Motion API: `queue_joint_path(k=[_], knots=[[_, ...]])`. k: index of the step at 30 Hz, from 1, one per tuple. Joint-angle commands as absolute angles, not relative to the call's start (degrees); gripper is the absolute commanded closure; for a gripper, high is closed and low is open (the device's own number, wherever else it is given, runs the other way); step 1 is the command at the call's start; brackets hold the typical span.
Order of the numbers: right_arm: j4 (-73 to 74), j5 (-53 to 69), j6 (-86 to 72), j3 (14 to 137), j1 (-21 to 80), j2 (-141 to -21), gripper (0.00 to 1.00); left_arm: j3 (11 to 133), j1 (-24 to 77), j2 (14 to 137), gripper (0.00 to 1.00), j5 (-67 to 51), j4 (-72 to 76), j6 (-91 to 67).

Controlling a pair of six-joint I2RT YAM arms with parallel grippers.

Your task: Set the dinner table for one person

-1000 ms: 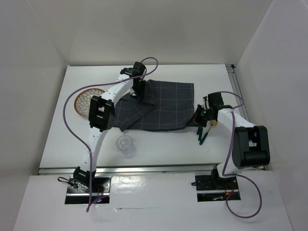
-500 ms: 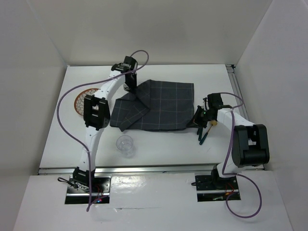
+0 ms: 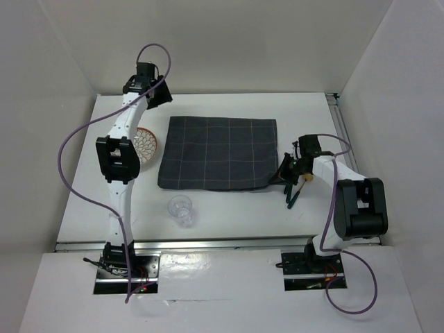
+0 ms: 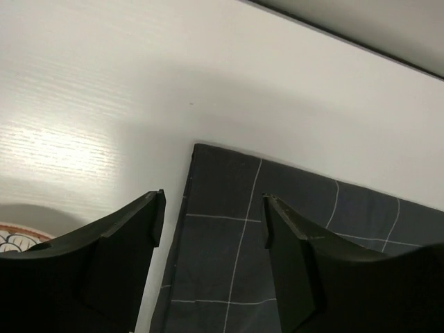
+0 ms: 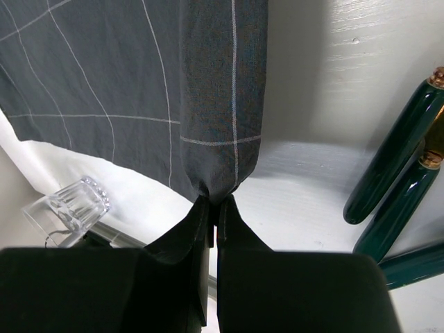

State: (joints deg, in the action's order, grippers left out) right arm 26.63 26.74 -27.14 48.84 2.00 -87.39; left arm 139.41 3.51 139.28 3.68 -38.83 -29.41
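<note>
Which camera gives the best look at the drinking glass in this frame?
Top external: the glass shows whole and unobstructed on the table, in front of the cloth. Right wrist catches it small at lower left. Left wrist misses it.

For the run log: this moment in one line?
left end effector: open, empty | right end effector: shut on cloth edge | cloth: flat | plate, glass, cutlery: off cloth
</note>
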Motion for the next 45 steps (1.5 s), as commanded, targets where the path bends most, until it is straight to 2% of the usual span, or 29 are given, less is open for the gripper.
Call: queue_joint_path(k=[1, 2, 5, 7, 10, 12, 13, 15, 16, 18, 23, 30, 32, 35, 36, 37, 38, 40, 41, 42, 43, 44, 45], knots=[[26.37, 26.81, -26.81, 50.63, 2.29, -87.54, 1.00, 141.86, 4.13, 135.71, 0.26, 1.67, -34.37, -29.71], [26.37, 27.42, -26.81, 50.63, 2.29, -87.54, 1.00, 141.86, 4.13, 134.92, 0.26, 1.67, -35.24, -29.71], [25.85, 28.03, -26.81, 50.63, 2.29, -88.06, 1.00, 138.88, 4.13, 130.18, 0.37, 0.88, -39.61, -28.04], [25.84, 28.56, -26.81, 50.63, 2.29, -88.07, 1.00, 130.38, 4.13, 123.36, 0.53, 0.35, -42.26, -28.04], [25.22, 29.09, -26.81, 50.63, 2.29, -88.07, 1.00, 111.94, 4.13, 111.77, 0.63, 3.69, -47.54, -32.67], [25.22, 29.09, -26.81, 50.63, 2.81, -88.07, 1.00, 100.69, 4.13, 105.32, 0.56, 4.30, -47.55, -34.97], [24.70, 29.09, -26.81, 50.63, 2.81, -88.07, 1.00, 89.32, 3.26, 102.16, 0.50, 1.87, -45.37, -34.98], [24.70, 29.62, -26.81, 50.63, 2.81, -88.07, 1.00, 80.11, 1.77, 94.24, 0.31, -0.78, -44.04, -36.63], [24.70, 29.62, -26.20, 50.63, 3.33, -88.07, 1.00, 72.06, -0.68, 92.22, 0.26, -4.53, -41.16, -37.26], [24.70, 29.62, -26.19, 50.63, 3.34, -88.07, 1.00, 63.77, -3.24, 88.35, 0.17, -11.82, -37.90, -37.79], [24.17, 29.62, -26.19, 50.63, 3.87, -88.07, 1.00, 59.07, -4.66, 89.64, 0.14, -16.34, -33.84, -35.52], [23.55, 29.62, -26.19, 50.63, 4.39, -89.12, 1.00, 56.26, -4.14, 94.91, 0.24, -21.97, -26.46, -34.98], [24.26, 29.09, -26.19, 51.15, 4.39, -89.12, 1.00, 56.86, -4.13, 96.15, 0.28, -21.97, -26.46, -34.98], [25.58, 27.25, -26.19, 51.15, 4.39, -89.12, 1.00, 56.87, -4.13, 97.90, 0.52, -22.49, -26.46, -33.58], [26.53, 27.25, -26.19, 51.15, 4.39, -89.12, 1.00, 56.87, -4.13, 97.91, 0.64, -22.50, -26.46, -33.57], [27.76, 26.46, -26.19, 51.15, 4.39, -89.12, 0.93, 57.56, -4.13, 98.52, 0.95, -22.50, -26.98, -33.57], [28.38, 25.67, -26.19, 50.63, 4.39, -88.51, 0.87, 57.57, -4.13, 98.53, 1.00, -21.19, -27.77, -33.05], [30.05, 23.66, -26.19, 50.63, 4.39, -87.80, 0.76, 57.57, -4.74, 98.53, 1.00, -20.48, -28.39, -33.05], [30.58, 22.86, -26.19, 50.63, 4.39, -86.93, 0.59, 57.05, -4.75, 97.66, 1.00, -20.48, -28.39, -33.05], [31.28, 21.98, -25.67, 50.63, 4.39, -86.40, 0.52, 56.00, -5.36, 96.60, 1.00, -19.96, -28.39, -33.57], [32.59, 20.67, -25.66, 50.63, 4.39, -85.44, 0.48, 55.46, -5.97, 95.98, 1.00, -19.95, -28.39, -34.10], [33.39, 19.61, -25.66, 50.63, 4.39, -85.43, 0.39, 54.85, -5.98, 95.28, 1.00, -19.95, -28.39, -34.10], [34.18, 18.73, -25.14, 51.32, 4.39, -83.95, 0.39, 53.71, -5.98, 93.71, 1.00, -19.34, -28.39, -34.10]])
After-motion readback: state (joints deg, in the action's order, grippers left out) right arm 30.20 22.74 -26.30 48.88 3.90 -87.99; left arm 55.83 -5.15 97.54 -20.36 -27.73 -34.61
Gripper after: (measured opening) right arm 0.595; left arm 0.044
